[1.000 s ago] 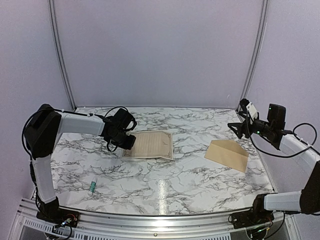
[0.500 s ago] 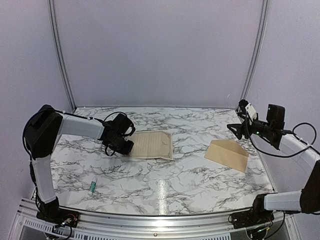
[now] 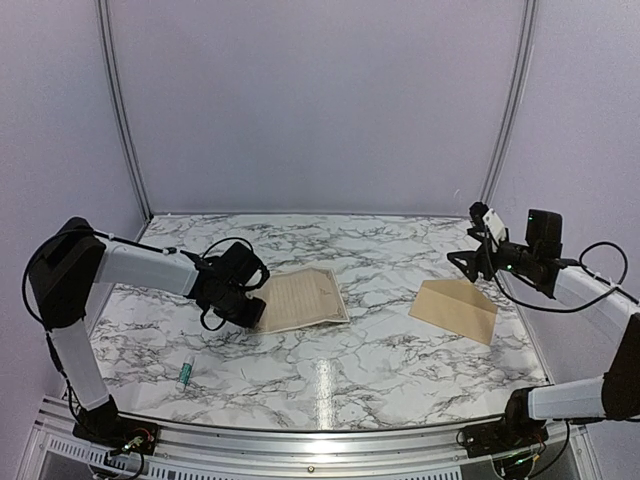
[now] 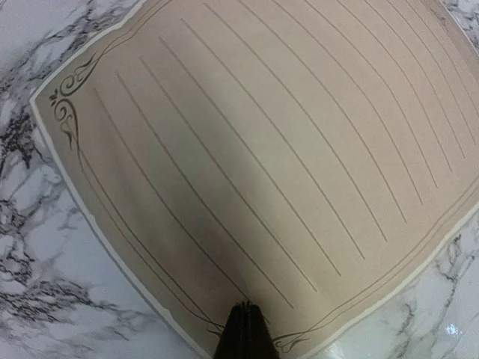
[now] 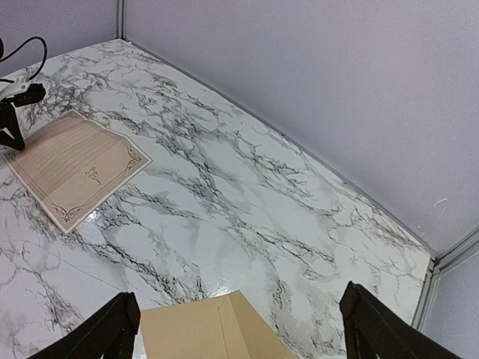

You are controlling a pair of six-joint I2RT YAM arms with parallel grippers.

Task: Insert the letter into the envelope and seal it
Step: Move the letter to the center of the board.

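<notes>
Far left, front of the desk (image 3: 380, 350): a small white-and-green tube (image 3: 184, 374) lies alone, well apart from everything else and out of both arms' way. A black cable loops over the left arm's wrist, just above the paper.

The left end effector (image 3: 250, 312) is low over the desk at the letter's left edge. In the wrist view its fingers (image 4: 243, 340) are clenched tight together, with the tips on the ornamental border, grasping the letter (image 3: 300, 298) by that edge.

The letter lies left of centre and skewed to the desk edges. It is a cream sheet with a dark scrolled border, corner flourishes and fine ruled lines. The lines look bowed in the wrist view, so the sheet is not fully flat. Nothing rests on top of it.

Bare marble runs between the letter and the envelope, and the whole front strip is open too. The back and side walls stand close around the desk, with metal posts in the rear corners.

The envelope (image 3: 455, 308) is right of centre, well apart from the letter. It is plain tan, lies flat and is angled. A fold line shows, but I cannot tell how the flap lies.

The right end effector (image 3: 470, 262) hovers above the desk just behind the envelope. It is released, with its jaws spread wide and nothing between them. It is near the desk's right edge and the right post.
</notes>
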